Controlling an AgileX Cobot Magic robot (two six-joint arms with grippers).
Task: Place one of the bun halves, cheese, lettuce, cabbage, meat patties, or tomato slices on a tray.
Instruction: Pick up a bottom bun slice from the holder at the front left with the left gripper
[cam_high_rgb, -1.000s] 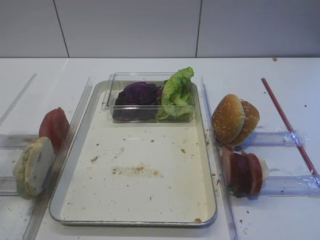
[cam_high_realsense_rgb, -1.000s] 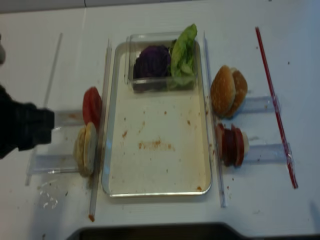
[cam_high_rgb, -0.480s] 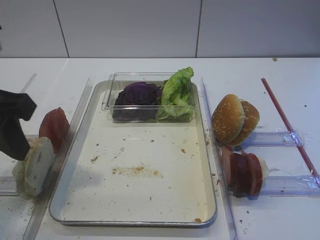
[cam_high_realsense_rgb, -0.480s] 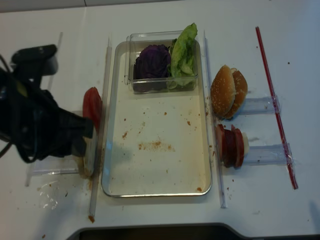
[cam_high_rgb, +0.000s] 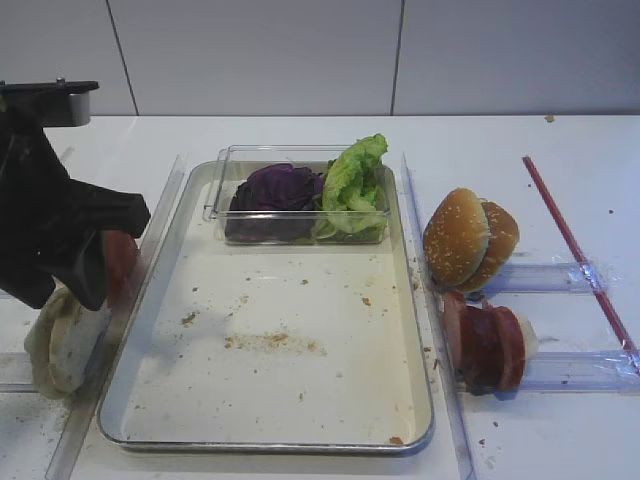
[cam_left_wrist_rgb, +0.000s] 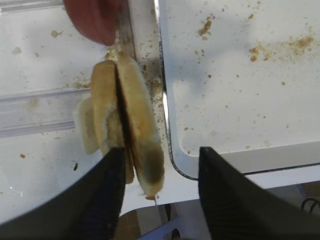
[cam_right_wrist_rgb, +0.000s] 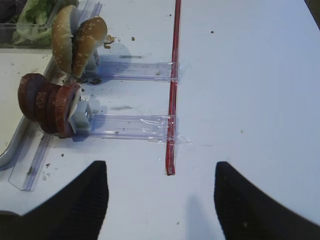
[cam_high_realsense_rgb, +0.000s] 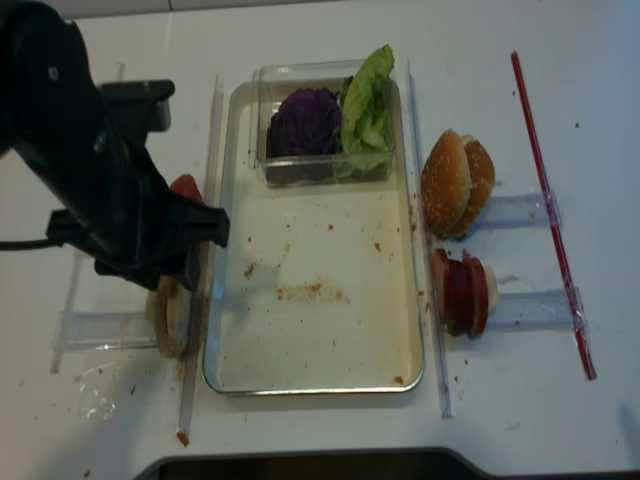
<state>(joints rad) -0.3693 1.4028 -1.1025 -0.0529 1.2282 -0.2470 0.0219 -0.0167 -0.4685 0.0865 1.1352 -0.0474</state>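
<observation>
The left gripper (cam_left_wrist_rgb: 159, 187) hangs with jaws parted, straddling the bun halves (cam_left_wrist_rgb: 125, 125), which stand on edge in the left wrist view's centre, just left of the tray (cam_left_wrist_rgb: 167, 130). Their faces run parallel to the fingers, lower edge between the fingertips; nothing is gripped. The right gripper (cam_right_wrist_rgb: 159, 200) is released, far off

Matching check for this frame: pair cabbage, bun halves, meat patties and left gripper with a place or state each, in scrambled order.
1. cabbage
2. bun halves
3. meat patties
4. left gripper

a. right of the tray, on edge
b. open, jaws either side of them
c. in the clear box
d. left of the tray, on edge

Pairs: 1-c, 2-d, 3-a, 4-b
</observation>
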